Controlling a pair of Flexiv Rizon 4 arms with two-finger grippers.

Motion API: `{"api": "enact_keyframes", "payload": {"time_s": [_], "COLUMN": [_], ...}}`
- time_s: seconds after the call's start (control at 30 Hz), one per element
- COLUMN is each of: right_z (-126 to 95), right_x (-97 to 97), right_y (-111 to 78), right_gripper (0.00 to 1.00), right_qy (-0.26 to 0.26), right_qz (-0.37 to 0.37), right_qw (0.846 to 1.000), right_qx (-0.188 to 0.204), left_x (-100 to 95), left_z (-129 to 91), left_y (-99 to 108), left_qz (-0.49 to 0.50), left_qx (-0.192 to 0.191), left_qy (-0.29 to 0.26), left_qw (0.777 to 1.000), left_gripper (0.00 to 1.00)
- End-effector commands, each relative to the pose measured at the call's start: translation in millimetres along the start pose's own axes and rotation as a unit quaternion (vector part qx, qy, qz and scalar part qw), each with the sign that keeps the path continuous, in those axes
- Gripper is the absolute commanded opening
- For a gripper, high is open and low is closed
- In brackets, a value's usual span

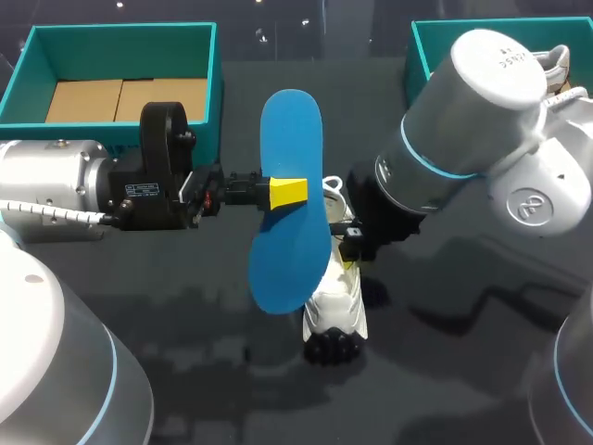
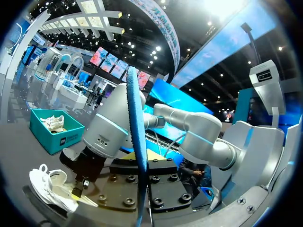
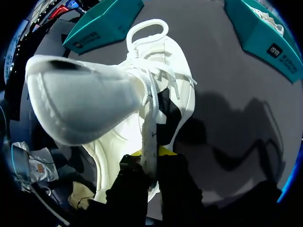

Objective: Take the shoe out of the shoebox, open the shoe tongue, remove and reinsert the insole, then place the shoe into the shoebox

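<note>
Left end effector (image 1: 283,192): I pinch the blue insole (image 1: 289,269) at mid-length, clear of the table (image 1: 445,306). Right end effector (image 3: 150,156): I grip the white shoe (image 3: 175,85) directly below it. I judge the insole removed; reinsertion requires aligning it with the shoe opening.

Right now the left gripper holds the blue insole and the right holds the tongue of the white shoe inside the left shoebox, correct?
No. The head view shows the white shoe on the table, outside the left shoebox. The left gripper holds the blue insole, the right gripper the tongue.
</note>
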State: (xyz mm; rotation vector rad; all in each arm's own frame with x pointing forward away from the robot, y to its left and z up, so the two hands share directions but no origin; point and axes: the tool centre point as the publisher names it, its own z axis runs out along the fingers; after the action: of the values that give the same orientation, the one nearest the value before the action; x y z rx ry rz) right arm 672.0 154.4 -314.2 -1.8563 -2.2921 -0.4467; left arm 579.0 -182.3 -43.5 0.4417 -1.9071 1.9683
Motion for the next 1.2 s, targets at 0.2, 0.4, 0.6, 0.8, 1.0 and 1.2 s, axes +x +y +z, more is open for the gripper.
{"api": "enact_keyframes", "payload": {"time_s": [0.2, 0.4, 0.6, 0.8, 1.0, 1.2], "right_z": [10.9, 20.6, 24.1, 27.5, 33.6, 42.0], "right_x": [0.0, -2.1, 0.8, 1.4, -0.4, -4.5], "right_y": [3.2, 9.6, 12.7, 13.5, 17.3, 19.5], "right_gripper": [0.00, 0.00, 0.00, 0.00, 0.00, 0.00], "right_qy": [0.015, 0.032, 0.038, 0.049, 0.057, 0.066], "right_qz": [-0.016, -0.022, -0.027, -0.035, -0.038, -0.043], "right_qw": [1.000, 0.999, 0.999, 0.998, 0.997, 0.997], "right_qx": [-0.012, -0.008, -0.009, -0.019, -0.020, -0.023], "left_x": [-1.7, -1.7, -1.7, -1.7, -1.7, -1.7], "left_z": [2.7, 2.7, 2.7, 2.7, 2.7, 2.7], "left_y": [0.5, 0.5, 0.5, 0.5, 0.5, 0.5], "left_qz": [0.000, 0.000, 0.000, 0.000, 0.000, 0.000], "left_qx": [0.001, 0.001, 0.001, 0.001, 0.001, 0.001], "left_qy": [0.000, 0.000, 0.000, 0.000, 0.000, 0.000], "left_qw": [1.000, 1.000, 1.000, 1.000, 1.000, 1.000], "left_gripper": [0.00, 0.00, 0.00, 0.00, 0.00, 0.00]}}
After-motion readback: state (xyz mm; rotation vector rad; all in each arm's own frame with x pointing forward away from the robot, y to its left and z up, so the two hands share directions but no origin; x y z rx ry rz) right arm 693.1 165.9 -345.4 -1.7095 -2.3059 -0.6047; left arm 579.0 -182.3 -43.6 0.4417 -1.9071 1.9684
